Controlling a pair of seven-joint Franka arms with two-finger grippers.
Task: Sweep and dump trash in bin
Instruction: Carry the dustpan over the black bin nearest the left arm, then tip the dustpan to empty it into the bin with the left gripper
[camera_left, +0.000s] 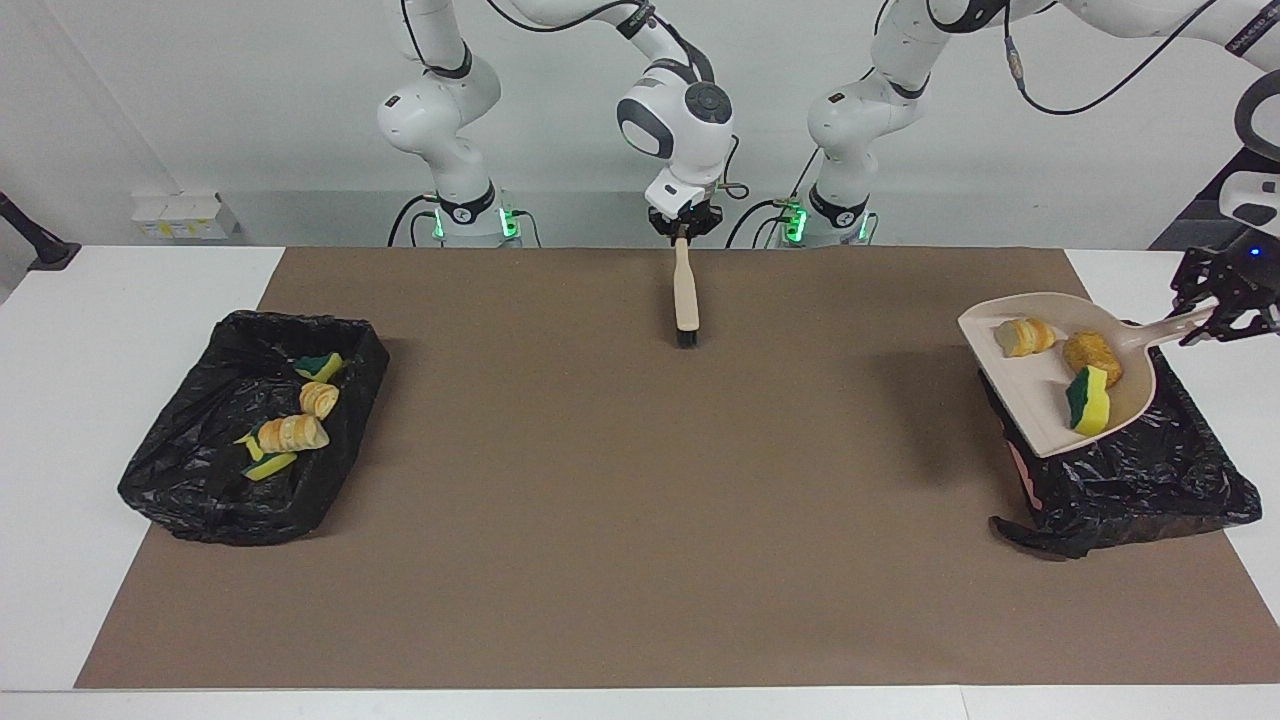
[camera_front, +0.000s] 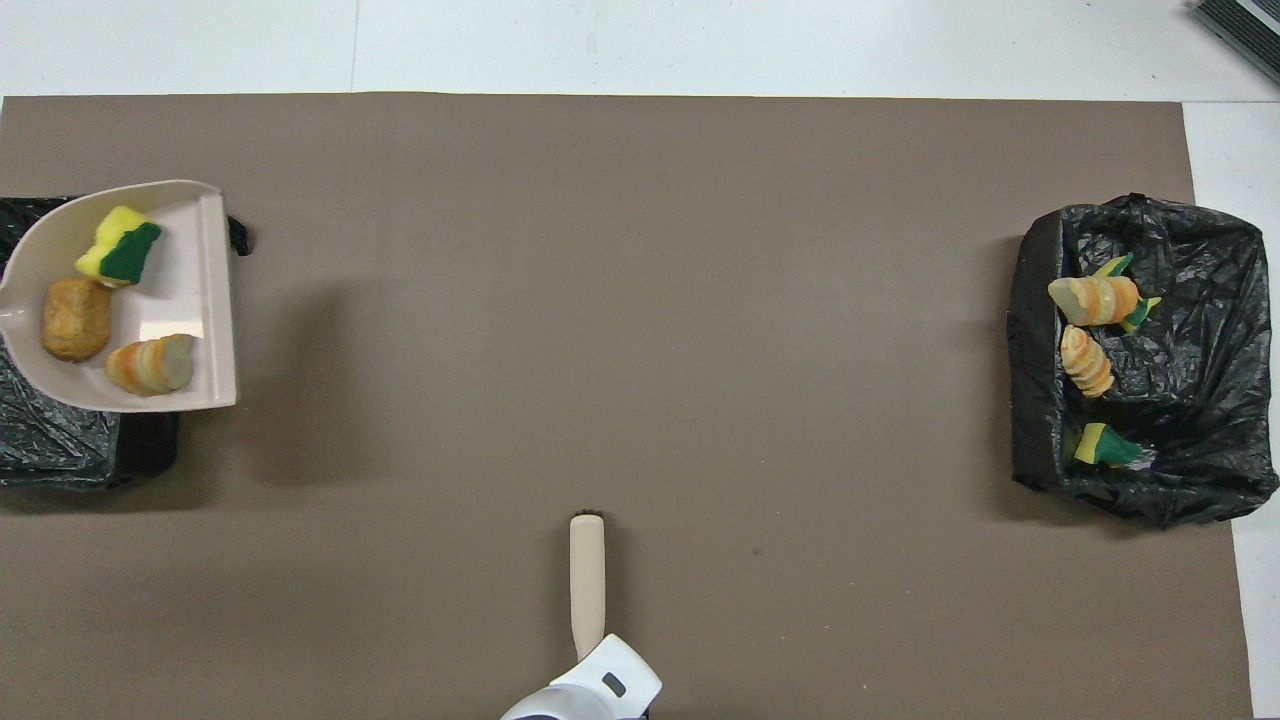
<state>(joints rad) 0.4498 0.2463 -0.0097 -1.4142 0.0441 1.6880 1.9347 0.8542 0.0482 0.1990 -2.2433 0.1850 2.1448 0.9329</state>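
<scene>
A beige dustpan (camera_left: 1030, 390) hangs roughly level over the black-lined bin (camera_left: 1150, 470) at the left arm's end of the table. My left gripper (camera_left: 1215, 318) is shut on its handle. Three pieces of trash lie in the pan: a striped pastry (camera_left: 1020, 337), a brown bread piece (camera_left: 1092, 355) and a yellow-green sponge (camera_left: 1088, 398). The overhead view shows the dustpan (camera_front: 195, 300) and its load over that bin (camera_front: 60, 450), with the left gripper out of frame. My right gripper (camera_left: 683, 232) is shut on the handle of the beige brush (camera_left: 685, 290), which hangs bristles-down over the mat near the robots.
A second black-lined bin (camera_left: 200, 480) at the right arm's end holds several scraps of sponge and pastry (camera_left: 292, 433). A brown mat (camera_left: 640, 500) covers most of the white table. In the overhead view the brush (camera_front: 587, 575) points away from the robots.
</scene>
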